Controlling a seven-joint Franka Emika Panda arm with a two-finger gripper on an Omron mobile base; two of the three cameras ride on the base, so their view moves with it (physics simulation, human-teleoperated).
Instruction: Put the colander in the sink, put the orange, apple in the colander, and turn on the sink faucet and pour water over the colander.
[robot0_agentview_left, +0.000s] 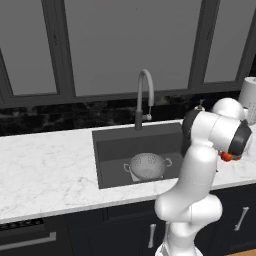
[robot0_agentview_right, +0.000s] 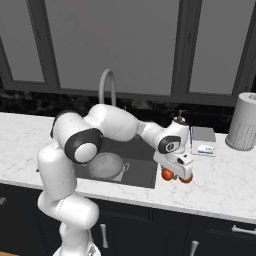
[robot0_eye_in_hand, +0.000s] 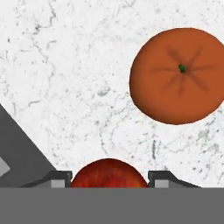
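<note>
The grey colander (robot0_agentview_left: 147, 166) (robot0_agentview_right: 105, 165) sits upright on the floor of the dark sink (robot0_agentview_left: 115, 145) (robot0_agentview_right: 142, 174). Behind the basin rises the arched sink faucet (robot0_agentview_left: 143, 95) (robot0_agentview_right: 106, 85). On the white counter right of the sink lies a red apple (robot0_eye_in_hand: 109, 175) (robot0_agentview_right: 167, 174) (robot0_agentview_left: 226, 156), and my gripper (robot0_eye_in_hand: 109, 179) (robot0_agentview_right: 176, 172) points straight down over it, fingers pressed to its two sides. The orange (robot0_eye_in_hand: 177, 76) (robot0_agentview_right: 186, 179) rests on the marble close beside the apple, on the side away from the sink.
A soap bottle (robot0_agentview_right: 181, 120) stands at the sink's back right corner, with a white and grey box on the counter near it. A tall pale cylinder (robot0_agentview_right: 244, 122) (robot0_agentview_left: 248, 95) stands at the far right. The counter's front edge is some way from the fruit.
</note>
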